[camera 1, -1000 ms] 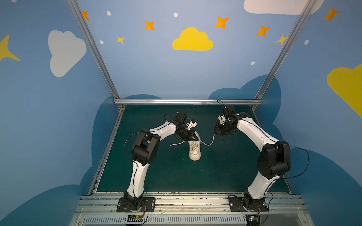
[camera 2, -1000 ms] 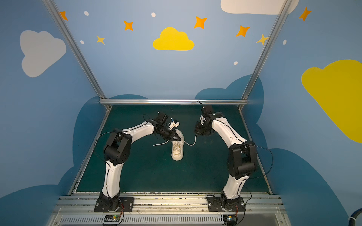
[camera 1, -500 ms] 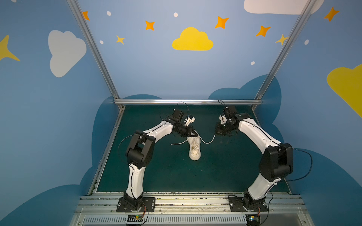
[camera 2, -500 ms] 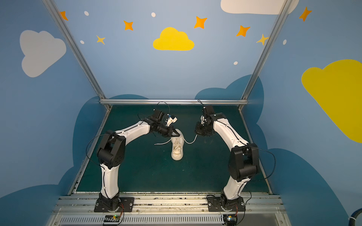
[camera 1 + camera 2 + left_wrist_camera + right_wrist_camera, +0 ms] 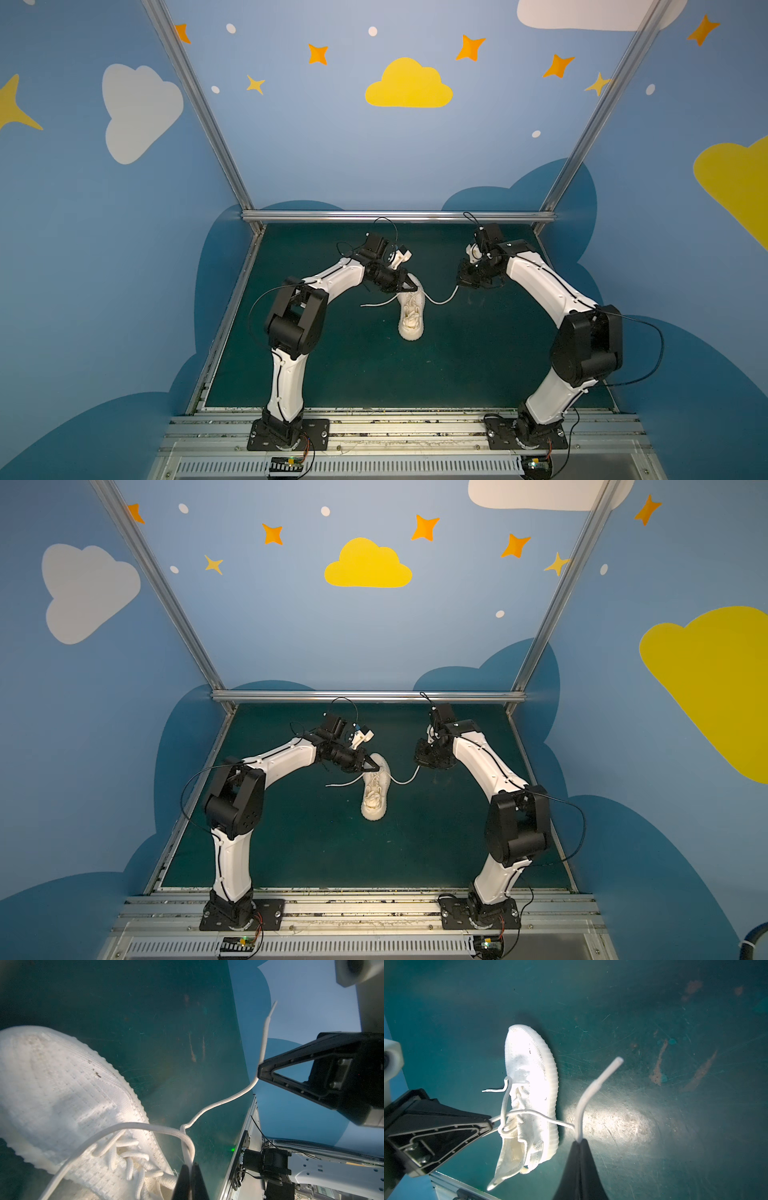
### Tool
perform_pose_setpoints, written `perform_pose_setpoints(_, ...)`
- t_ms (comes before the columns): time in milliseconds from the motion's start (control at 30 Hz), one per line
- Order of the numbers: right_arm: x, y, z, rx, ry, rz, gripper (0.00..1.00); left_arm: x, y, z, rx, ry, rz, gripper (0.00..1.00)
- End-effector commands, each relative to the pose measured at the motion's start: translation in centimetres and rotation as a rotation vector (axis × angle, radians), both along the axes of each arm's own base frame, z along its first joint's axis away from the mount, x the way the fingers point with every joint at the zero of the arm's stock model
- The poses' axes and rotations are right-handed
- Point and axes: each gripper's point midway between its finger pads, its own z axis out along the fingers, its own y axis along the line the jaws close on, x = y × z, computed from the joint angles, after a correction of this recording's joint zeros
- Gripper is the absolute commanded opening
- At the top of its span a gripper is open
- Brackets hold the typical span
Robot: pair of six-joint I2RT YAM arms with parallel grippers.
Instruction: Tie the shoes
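Since the second before, the left arm's elbow had swung outward toward the side wall, while the left gripper (image 5: 414, 286) ended up over the heel end of the shoe (image 5: 410, 318) much as before. The right arm had barely shifted.

Nearest the arm bases, the shoe stood on its sole on the green mat (image 5: 353, 374), toe toward the bases and about midway between the arms. Nothing pinned it down. A loose lace end (image 5: 368, 304) trailed on the mat to the left. Just beyond, the left gripper's jaws were closed tight on a lace, with a second strand looped round it right at the tips. Farther right, the right gripper (image 5: 580, 1142) was clamped on the right-hand lace (image 5: 440, 300), which sagged across the gap toward the shoe. A tail with the stiff tip stuck out past the jaws.

The likeliest trouble looked to be the shoe itself. Being light and unheld, it would probably slide or tip toward whichever arm pulled harder, leaving the crossing slack. An uneven pull could also slip the looped strand off the left tips and let the crossing fall open. A sharp tug might draw the thin cord out through the right jaws.
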Motion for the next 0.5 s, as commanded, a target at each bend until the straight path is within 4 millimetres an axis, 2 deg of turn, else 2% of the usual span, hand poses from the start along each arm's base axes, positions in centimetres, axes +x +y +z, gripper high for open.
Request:
perform_pose_setpoints(0, -1.1, -0.9, -0.4, -0.024, 0.042, -0.032, 0.00, -0.2, 0.4, 2.1, -0.028, -0.037, -0.008, 0.06)
perform_pose_setpoints(167, -2.7, -2.0, -3.0, -0.033, 0.228, -0.156, 0.00, -0.4, 0.3, 1.7, -0.025, -0.025, -0.013, 0.06)
perform_pose_setpoints(267, -3.9, -1.7, -4.7, 0.000, 0.314, -0.199, 0.00, -0.6, 0.4, 1.5, -0.029, -0.024, -0.008, 0.06)
perform_pose_setpoints(467, -5.0, -2.7, -5.5, -0.024, 0.351, -0.268, 0.00, -1.0, 0.5, 1.3, -0.022, -0.023, -0.010, 0.06)
